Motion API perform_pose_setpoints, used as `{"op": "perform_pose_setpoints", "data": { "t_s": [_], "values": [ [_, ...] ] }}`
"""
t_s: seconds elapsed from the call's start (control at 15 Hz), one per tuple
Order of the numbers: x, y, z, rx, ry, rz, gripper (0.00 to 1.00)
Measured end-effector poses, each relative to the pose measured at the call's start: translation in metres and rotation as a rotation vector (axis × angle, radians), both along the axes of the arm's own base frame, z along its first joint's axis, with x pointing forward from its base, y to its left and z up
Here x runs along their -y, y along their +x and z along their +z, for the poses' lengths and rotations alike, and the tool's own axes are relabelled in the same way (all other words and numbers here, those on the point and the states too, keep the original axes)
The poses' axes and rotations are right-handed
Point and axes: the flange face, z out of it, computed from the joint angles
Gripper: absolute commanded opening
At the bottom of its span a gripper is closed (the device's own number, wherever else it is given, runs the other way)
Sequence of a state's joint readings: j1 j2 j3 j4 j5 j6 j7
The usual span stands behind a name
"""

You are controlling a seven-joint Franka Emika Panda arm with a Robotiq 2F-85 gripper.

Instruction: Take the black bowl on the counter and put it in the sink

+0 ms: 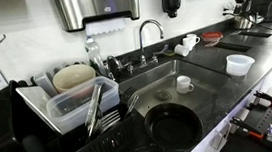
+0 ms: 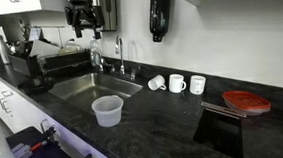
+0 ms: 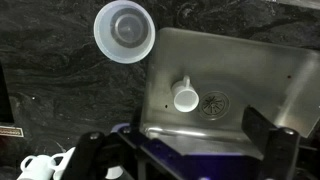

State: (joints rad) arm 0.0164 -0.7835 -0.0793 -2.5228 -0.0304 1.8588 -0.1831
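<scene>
Fingers (image 3: 272, 145) hang wide and empty above the sink (image 3: 235, 65) (a cup (image 3: 185, 98) lies inside); the black bowl (image 1: 173, 126) rests on the table (image 1: 223, 90) just past the sink's end, outside the wrist view.

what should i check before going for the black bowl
1. Gripper open and empty: ok, jaws wide apart, nothing between them.
2. Black bowl located: ok, on the counter in front of the sink.
3. Gripper above the bowl: not ok, the wrist view shows the sink and the white tub, no bowl.
4. Sink floor free: not ok, a white cup sits beside the drain.
5. Bowl empty: ok, nothing inside it.
</scene>
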Motion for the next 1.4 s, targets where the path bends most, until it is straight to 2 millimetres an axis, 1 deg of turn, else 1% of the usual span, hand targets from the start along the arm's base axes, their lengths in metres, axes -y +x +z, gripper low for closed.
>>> {"op": "perform_pose_setpoints", "data": {
  "t_s": [0.8, 1.0, 1.07, 1.2, 1.4],
  "values": [
    [0.000, 0.000, 0.000, 0.000, 0.000, 0.000, 1.00],
    [-0.004, 0.001, -0.001, -0.001, -0.006, 0.004, 1.00],
    [-0.008, 0.002, -0.001, 0.001, -0.012, 0.012, 1.00],
    [-0.023, 0.006, 0.000, 0.020, -0.028, 0.044, 1.00],
    [-0.057, 0.012, 0.002, 0.063, -0.041, 0.100, 1.00]
  ]
}}
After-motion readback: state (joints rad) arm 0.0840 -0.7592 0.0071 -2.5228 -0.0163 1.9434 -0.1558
